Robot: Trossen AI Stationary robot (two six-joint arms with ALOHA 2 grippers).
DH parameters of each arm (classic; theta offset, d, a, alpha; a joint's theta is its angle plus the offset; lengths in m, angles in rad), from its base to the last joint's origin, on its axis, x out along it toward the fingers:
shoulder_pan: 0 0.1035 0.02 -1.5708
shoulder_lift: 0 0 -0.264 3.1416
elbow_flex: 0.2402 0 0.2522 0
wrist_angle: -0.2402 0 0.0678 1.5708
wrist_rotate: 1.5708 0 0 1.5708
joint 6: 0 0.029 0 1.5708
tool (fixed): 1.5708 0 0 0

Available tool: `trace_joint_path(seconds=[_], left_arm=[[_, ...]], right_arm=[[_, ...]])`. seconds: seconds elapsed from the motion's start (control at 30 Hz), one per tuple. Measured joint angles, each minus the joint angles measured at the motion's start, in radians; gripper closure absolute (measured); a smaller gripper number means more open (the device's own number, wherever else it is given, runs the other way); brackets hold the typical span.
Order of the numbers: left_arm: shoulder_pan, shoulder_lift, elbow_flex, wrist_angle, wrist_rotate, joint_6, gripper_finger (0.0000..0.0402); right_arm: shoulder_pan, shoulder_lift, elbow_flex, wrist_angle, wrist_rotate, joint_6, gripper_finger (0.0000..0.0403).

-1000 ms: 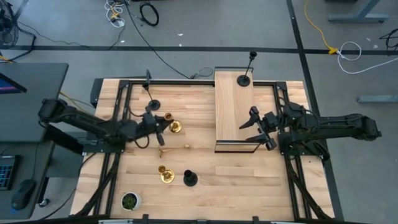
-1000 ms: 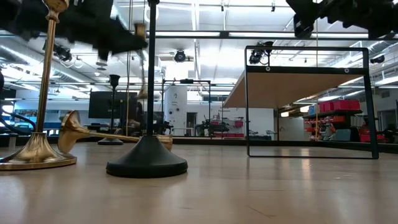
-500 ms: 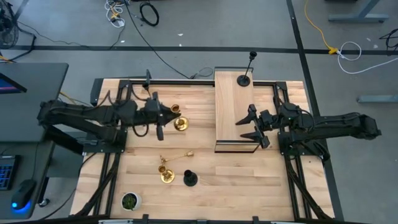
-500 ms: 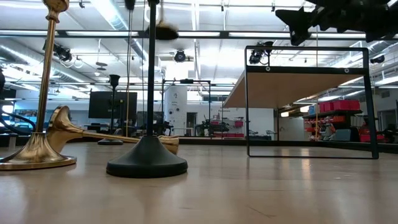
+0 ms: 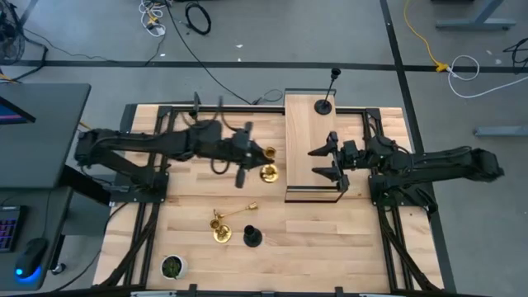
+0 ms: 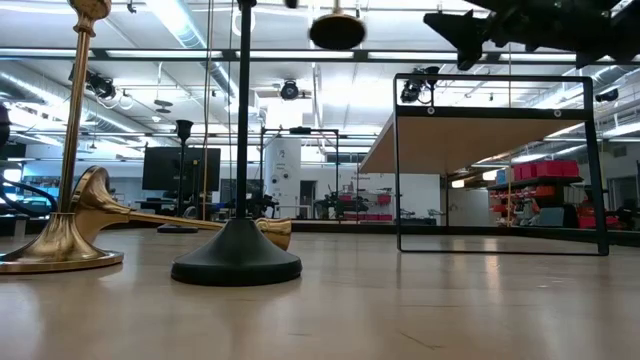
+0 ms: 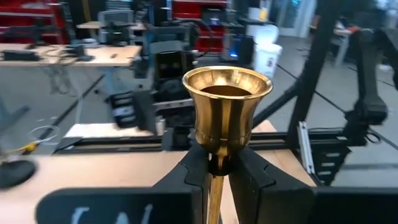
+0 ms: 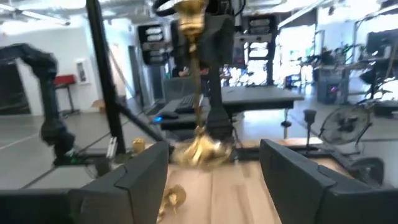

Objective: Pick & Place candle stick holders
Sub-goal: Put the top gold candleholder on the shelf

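Carrying a gold candlestick [image 5: 268,172] clamped by its stem, the left hand [image 5: 247,157] has swung toward the raised shelf [image 5: 309,148], where the right hand [image 5: 323,163] waits spread.

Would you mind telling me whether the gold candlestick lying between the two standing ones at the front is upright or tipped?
Tipped. The gold candlestick lies on its side on the table, stem flat, base against the upright gold one.

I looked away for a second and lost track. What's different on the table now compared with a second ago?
The left gripper, shut on a gold candlestick, has carried it up off the table and toward the raised wooden shelf. The right gripper, open, edged slightly toward it over the shelf. Unchanged: the black candlestick on the shelf, the fallen gold one, the standing gold one and black one.
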Motion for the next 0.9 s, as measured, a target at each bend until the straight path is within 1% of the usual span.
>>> trace_joint_path(seconds=[0.1, 0.2, 0.3, 0.37, 0.43, 0.5, 0.7, 0.9], left_arm=[[0.004, 0.072, 0.066, 0.002, 0.051, 0.025, 0.0361], [0.005, 0.13, 0.12, 0.002, 0.072, 0.051, 0.0361], [0.004, 0.176, 0.159, 0.001, 0.095, 0.054, 0.0358], [0.005, 0.2, 0.177, 0.003, 0.107, 0.054, 0.0358], [0.004, 0.217, 0.184, 0.002, 0.11, 0.054, 0.036], [0.004, 0.229, 0.185, 0.006, 0.11, 0.054, 0.0361], [0.014, 0.231, 0.185, 0.015, 0.11, 0.055, 0.0358], [0.014, 0.23, 0.185, 0.034, 0.11, 0.056, 0.0358]], right_arm=[[0.012, 0.05, 0.0, 0.087, 0.009, -0.003, 0.0152], [0.025, 0.103, 0.0, 0.178, 0.009, -0.007, 0.0154], [0.027, 0.15, 0.0, 0.23, 0.009, -0.008, 0.0162], [0.029, 0.181, 0.0, 0.252, 0.03, -0.008, 0.017], [0.038, 0.214, 0.0, 0.27, 0.072, -0.009, 0.018], [0.047, 0.241, 0.0, 0.292, 0.084, -0.024, 0.0189], [0.086, 0.314, 0.0, 0.391, 0.079, -0.031, 0.0207], [0.107, 0.38, 0.027, 0.432, 0.079, -0.053, 0.021]])
